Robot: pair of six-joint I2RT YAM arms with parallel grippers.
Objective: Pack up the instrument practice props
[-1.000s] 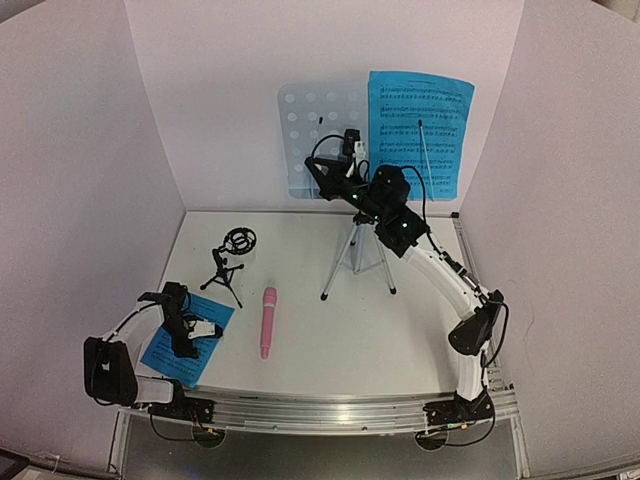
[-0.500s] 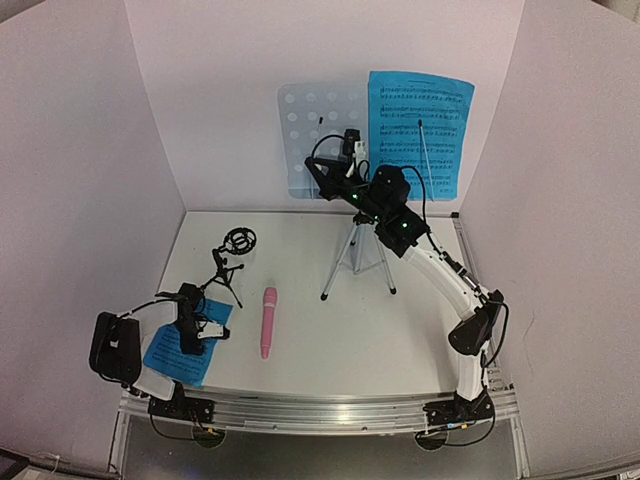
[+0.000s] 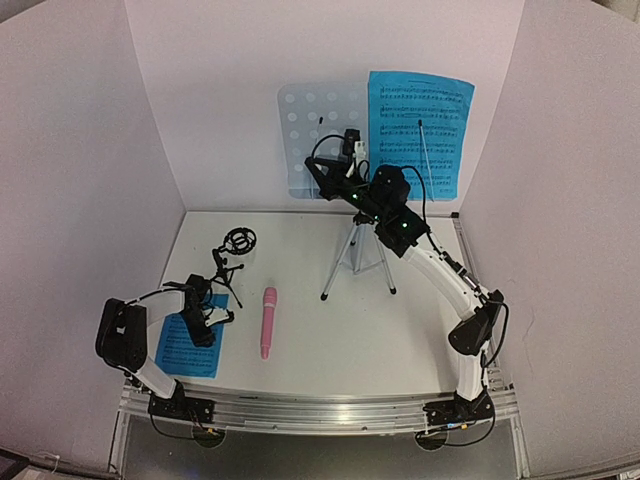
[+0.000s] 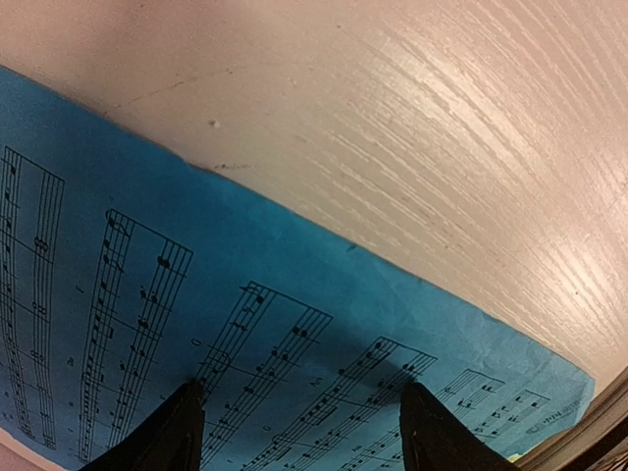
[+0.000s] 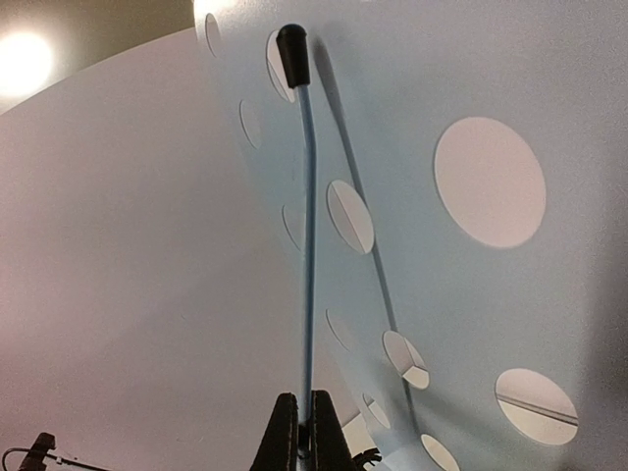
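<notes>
A blue sheet-music page (image 3: 186,347) lies flat at the table's near left. My left gripper (image 3: 208,318) stands open over its middle. In the left wrist view both fingertips (image 4: 183,432) come down onto the page (image 4: 245,285), with nothing between them. The pink microphone (image 3: 268,322) lies to the page's right, and the black tripod mic stand (image 3: 233,258) stands just beyond it. The pale-blue perforated music stand (image 3: 320,135) on its silver tripod (image 3: 357,255) carries another blue page (image 3: 420,135). My right gripper (image 5: 302,432) is shut on the stand's thin page-holder rod (image 5: 308,226), in front of the perforated desk (image 5: 471,294).
White walls (image 3: 90,150) enclose the table on three sides. The metal rail (image 3: 320,412) with both arm bases runs along the near edge. The right arm (image 3: 440,270) stretches across the table's right side to the music stand.
My left arm swung towards the mic stand, and its gripper stayed over the page's middle. The page turned squarer to the table. The right arm stayed still.
</notes>
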